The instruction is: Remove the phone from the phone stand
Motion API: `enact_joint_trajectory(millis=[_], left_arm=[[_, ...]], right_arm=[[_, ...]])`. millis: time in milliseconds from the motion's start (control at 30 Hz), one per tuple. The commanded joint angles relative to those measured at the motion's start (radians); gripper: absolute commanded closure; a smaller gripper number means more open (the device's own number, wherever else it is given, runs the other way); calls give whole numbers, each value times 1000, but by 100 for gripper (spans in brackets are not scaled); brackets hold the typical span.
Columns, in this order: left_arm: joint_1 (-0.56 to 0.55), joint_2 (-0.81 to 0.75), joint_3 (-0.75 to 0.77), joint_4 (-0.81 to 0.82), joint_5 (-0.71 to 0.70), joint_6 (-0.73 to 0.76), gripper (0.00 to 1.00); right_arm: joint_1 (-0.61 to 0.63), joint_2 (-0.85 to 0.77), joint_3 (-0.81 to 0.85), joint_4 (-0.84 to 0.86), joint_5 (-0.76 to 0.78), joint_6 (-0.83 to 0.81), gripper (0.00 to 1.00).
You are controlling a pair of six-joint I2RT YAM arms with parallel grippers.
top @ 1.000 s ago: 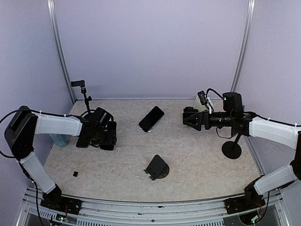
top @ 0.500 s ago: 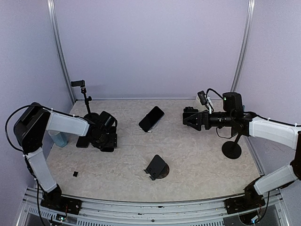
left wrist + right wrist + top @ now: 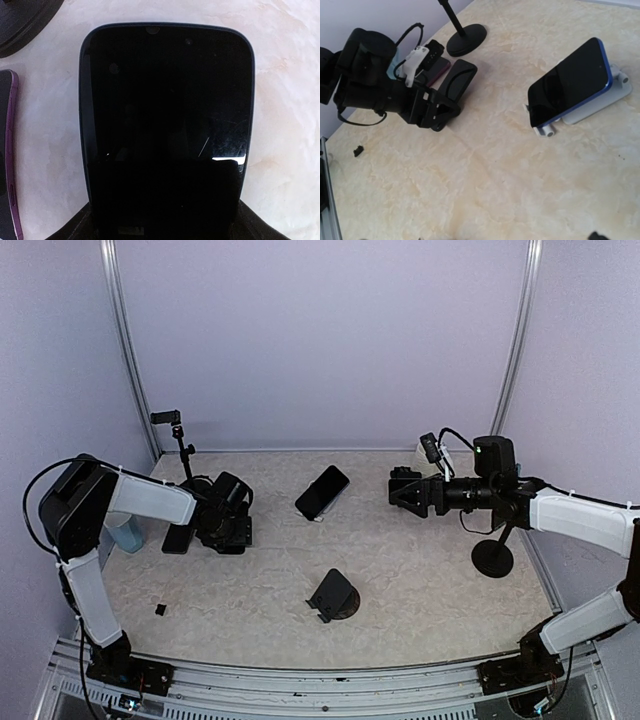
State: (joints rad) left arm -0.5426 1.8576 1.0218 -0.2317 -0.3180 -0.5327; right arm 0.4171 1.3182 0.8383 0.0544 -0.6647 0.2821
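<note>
My left gripper [image 3: 167, 227] is shut on the lower end of a black phone [image 3: 167, 110], which hangs low over the table at the left. From the right wrist view, that phone [image 3: 460, 75] tilts out of the left gripper [image 3: 437, 107]. In the top view the left gripper [image 3: 232, 530] covers it. An empty black phone stand [image 3: 335, 595] sits at the front middle. A blue phone [image 3: 322, 492] leans on a white stand [image 3: 600, 102] at the back middle. To its right hangs my right gripper [image 3: 395, 490], open and holding nothing.
A purple-edged phone [image 3: 7, 150] lies flat beside the held one. A thin stand on a round black base [image 3: 467, 40] is behind it. Another round black base [image 3: 492, 558] stands at the right. A small black piece [image 3: 160, 609] lies front left.
The left gripper has edged slightly toward the back with the black phone, and its elbow has swung inward. The right arm has not moved.
</note>
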Motion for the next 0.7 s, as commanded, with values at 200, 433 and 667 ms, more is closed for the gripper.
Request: enact_joint_trajectory(millis=[200,433,667], left_arm=[[7,34,13,2,29,7,11],[4,-29,20,3,35,31,3],[-73,-204,-1,53,45,128,1]], right_arm=[[10,10,-1,19,5,-4,6],[9,12,1,17,4,-4,6],[9,4,1,17,8,0,5]])
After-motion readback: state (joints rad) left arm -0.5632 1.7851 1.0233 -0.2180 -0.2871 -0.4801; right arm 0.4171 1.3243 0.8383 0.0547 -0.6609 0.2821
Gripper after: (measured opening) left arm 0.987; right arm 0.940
